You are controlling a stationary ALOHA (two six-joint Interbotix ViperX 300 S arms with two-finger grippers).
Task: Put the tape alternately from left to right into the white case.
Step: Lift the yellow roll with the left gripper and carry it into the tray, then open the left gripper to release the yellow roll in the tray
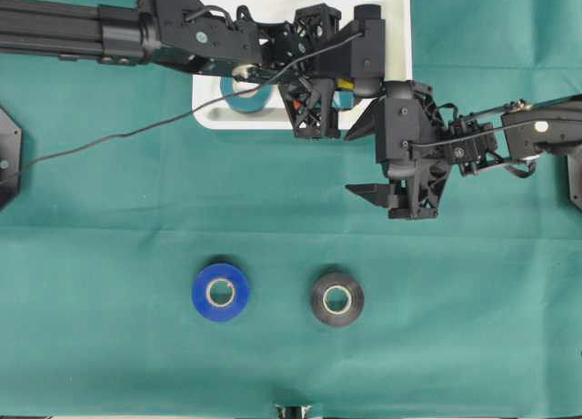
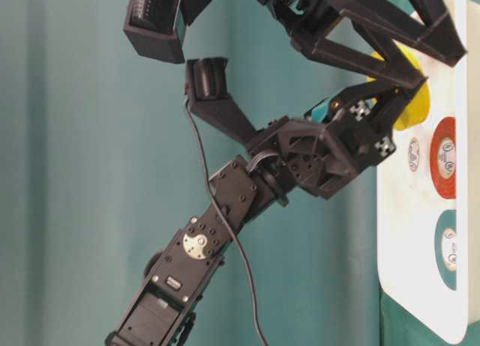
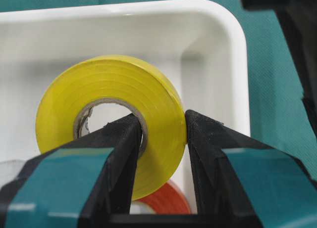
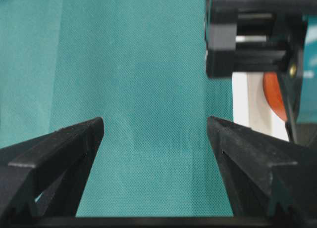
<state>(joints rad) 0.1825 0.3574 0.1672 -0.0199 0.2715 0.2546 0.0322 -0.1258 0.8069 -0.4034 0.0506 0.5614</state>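
Two rolls, blue roll (image 1: 221,292) and black roll (image 1: 336,299), remain on the counter (image 1: 109,255); left gripper (image 3: 163,134) jaws clamp the yellow roll (image 3: 111,114) over the white case (image 3: 233,50); right gripper (image 4: 156,154) jaws gape empty.

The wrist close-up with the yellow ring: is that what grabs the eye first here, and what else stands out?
Yes: the yellow tape roll, pinched through its core by the left end effector, hangs over the white case. From overhead, the blue roll and black roll lie side by side on the green cloth. The right end effector waits wide open beside the case, holding nothing.
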